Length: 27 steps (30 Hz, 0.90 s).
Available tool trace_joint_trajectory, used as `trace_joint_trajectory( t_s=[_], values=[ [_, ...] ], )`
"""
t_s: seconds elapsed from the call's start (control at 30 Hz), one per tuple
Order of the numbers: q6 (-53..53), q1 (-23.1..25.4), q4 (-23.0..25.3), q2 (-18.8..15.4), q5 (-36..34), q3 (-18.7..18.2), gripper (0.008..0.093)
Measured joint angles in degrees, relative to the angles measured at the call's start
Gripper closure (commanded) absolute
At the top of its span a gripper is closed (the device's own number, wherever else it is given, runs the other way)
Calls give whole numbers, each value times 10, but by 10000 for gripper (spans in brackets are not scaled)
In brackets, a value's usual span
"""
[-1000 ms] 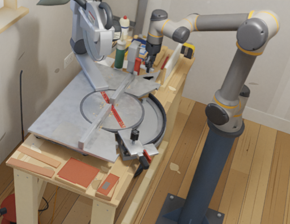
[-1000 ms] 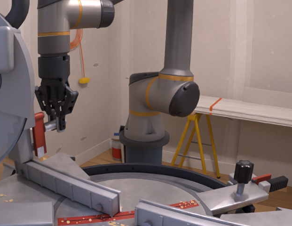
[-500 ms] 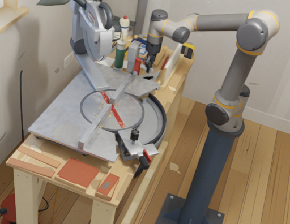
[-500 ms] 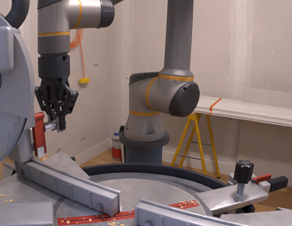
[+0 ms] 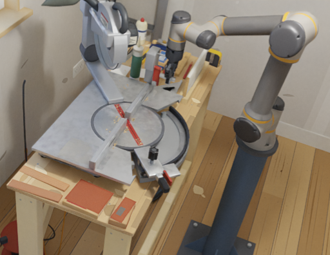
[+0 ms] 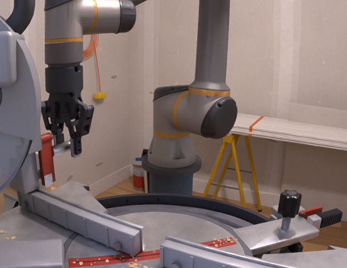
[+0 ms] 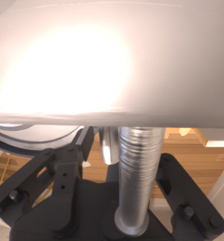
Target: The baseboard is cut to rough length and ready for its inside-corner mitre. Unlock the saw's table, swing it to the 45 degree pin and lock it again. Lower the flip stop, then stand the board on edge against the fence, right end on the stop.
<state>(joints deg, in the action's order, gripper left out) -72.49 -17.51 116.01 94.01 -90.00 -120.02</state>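
Note:
The red flip stop (image 6: 46,160) hangs down at the far right end of the fence (image 6: 81,220), and its short metal handle (image 6: 61,147) sticks out sideways between the fingers of my gripper (image 6: 66,144), which is open around that handle and holds nothing. In the wrist camera the handle (image 7: 139,175) runs up between the fingers. The saw's table (image 5: 130,127) is swung, with its lock knob (image 5: 153,153) and red lever (image 5: 167,177) at the front right. The white baseboard (image 5: 196,69) leans on the bench behind the saw.
The saw head (image 5: 106,35) stands raised at the back left. Bottles (image 5: 136,61) and clutter stand behind the fence. Wood scraps (image 5: 88,196) lie on the bench's front. A sawhorse (image 6: 234,170) with boards stands by the wall.

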Motion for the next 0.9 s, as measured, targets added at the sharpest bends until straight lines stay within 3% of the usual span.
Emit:
trace_joint_trajectory(
  t_s=[0.9],
  values=[
    [0,0,-21,8,0,13,534]
  ],
)
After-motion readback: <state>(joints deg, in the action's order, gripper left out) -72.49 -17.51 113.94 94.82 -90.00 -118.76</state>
